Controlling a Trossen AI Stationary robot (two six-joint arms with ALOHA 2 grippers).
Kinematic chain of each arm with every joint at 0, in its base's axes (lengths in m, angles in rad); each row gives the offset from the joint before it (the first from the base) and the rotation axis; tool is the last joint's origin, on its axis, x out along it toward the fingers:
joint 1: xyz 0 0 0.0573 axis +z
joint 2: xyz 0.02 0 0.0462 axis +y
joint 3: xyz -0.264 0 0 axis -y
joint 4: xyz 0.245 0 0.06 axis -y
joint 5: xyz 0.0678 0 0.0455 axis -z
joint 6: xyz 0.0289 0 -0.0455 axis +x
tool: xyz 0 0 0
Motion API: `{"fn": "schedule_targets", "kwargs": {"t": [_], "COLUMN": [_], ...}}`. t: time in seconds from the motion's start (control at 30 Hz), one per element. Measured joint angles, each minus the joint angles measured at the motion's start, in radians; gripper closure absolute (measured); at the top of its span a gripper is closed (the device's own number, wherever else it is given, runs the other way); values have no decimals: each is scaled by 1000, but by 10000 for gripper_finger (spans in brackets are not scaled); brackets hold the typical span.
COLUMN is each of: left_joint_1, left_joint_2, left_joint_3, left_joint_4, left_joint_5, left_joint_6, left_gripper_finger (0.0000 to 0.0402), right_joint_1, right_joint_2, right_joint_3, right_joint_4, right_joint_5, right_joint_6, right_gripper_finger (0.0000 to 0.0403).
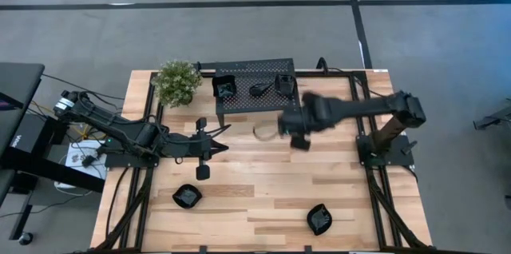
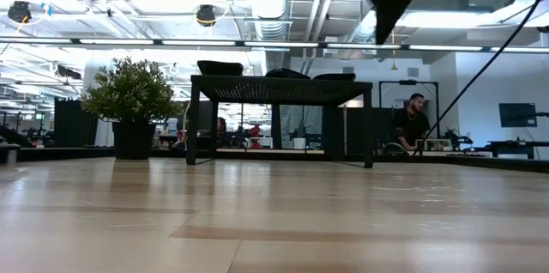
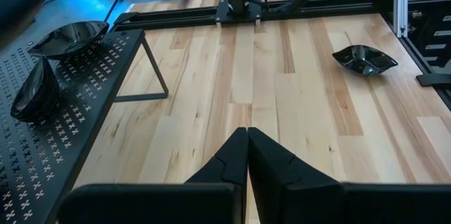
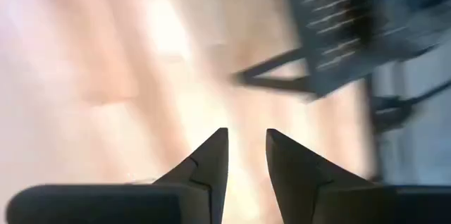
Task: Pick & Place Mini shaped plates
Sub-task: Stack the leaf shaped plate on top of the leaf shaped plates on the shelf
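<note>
Three small glossy black plates (image 1: 225, 88) (image 1: 258, 90) (image 1: 285, 84) sit on top of the black perforated stand (image 1: 255, 104) at the table's far side. They show in the low view as dark humps (image 2: 220, 68) (image 2: 287, 73) (image 2: 334, 76). Two more plates lie flat on the wood, one near left (image 1: 187, 196) and one near right (image 1: 319, 219) (image 3: 364, 60). My right gripper (image 1: 294, 130) (image 4: 246, 136) is raised in front of the stand's near edge, blurred, open by a narrow gap and empty. My left gripper (image 1: 223, 149) (image 3: 247, 134) hovers left of centre, shut and empty.
A potted plant (image 1: 176, 82) stands at the far left corner beside the stand. Bare wood (image 1: 263, 182) lies between the two loose plates. Black frame rails (image 1: 375, 182) run along the table's left and right sides. A person (image 2: 412, 123) sits in the room beyond the table.
</note>
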Motion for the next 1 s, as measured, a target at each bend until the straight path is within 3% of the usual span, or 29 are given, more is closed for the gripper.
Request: {"fn": "schedule_targets", "kwargs": {"t": [0.17, 0.33, 0.53, 0.67, 0.73, 0.87, 1.0], "left_joint_1": [0, 0, 0, 0, 0, 0, 0], "left_joint_2": [0, 0, 0, 0, 0, 0, 0], "left_joint_3": [0, 0, 0, 0, 0, 0, 0], "left_joint_4": [0, 0, 7, 8, 9, 15, 23], "left_joint_5": [0, 0, 0, -1, -1, -1, -19], "left_joint_6": [0, 0, 0, 0, 0, 0, 0], "left_gripper_finger": [389, 389, 389, 389, 389, 389, 389], "right_joint_1": [231, 462, 694, 777, 785, 773, 757], "right_joint_2": [1, 22, 21, 46, 86, 181, 254], "right_joint_3": [-6, -103, -281, -342, -338, -299, -248], "right_joint_4": [-1, 80, 410, 642, 659, 638, 613], "right_joint_5": [-82, -207, -264, -259, -279, -426, -464], "right_joint_6": [364, 775, 1275, 1412, 1455, 1463, 1455], "right_gripper_finger": [311, 312, 312, 312, 312, 312, 312]}}
